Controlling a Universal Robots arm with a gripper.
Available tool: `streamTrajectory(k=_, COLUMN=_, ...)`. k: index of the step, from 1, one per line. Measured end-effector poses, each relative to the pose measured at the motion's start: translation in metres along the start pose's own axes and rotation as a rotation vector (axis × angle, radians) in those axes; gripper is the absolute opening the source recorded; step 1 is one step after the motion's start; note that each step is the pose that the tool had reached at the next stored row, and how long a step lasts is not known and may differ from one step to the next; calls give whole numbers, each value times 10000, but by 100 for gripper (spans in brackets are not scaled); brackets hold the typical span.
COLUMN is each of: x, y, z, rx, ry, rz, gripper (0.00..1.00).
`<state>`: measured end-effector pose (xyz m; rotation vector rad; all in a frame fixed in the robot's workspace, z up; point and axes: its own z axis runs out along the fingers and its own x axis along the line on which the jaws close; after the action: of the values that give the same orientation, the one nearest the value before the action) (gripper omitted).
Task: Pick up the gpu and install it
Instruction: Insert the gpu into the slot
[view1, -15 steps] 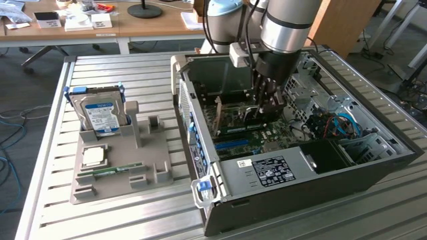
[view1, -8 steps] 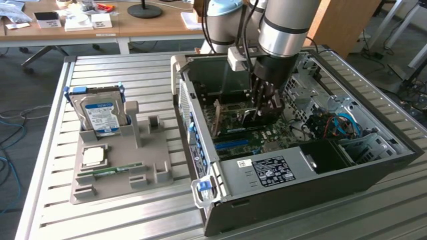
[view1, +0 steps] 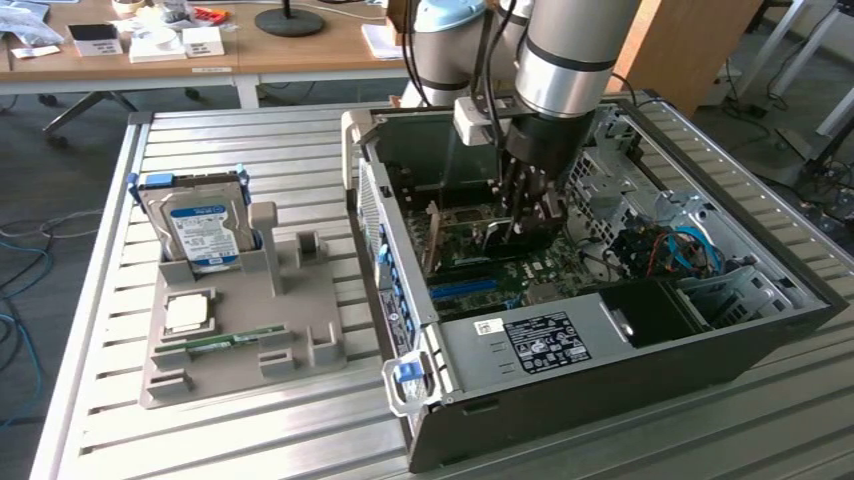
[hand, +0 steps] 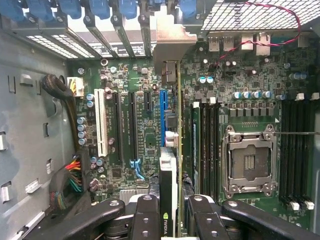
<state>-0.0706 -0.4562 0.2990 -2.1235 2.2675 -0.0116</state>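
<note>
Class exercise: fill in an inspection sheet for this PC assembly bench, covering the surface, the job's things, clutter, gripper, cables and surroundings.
Surface: slatted metal table carrying an open computer case and a grey parts holder.
Job's things: gpu edge-on inside the case, over the motherboard, silver bracket toward the rear slots; whether it is seated cannot be told.
Clutter: hard drive, processor chip and memory stick in the holder.
Grippers: gripper shut on the gpu.
Cables: blue cables inside the case.
Surroundings: wooden desk with small boxes beyond the table.
</note>
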Motion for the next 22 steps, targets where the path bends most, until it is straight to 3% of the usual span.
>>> streamTrajectory(k=10, x=5, y=23, z=119, rx=0, ry=0, rz=-21, gripper=27)
streamTrajectory(k=22, x=9, y=38, z=167, rx=-5, ry=-4, rz=-208, gripper=27)
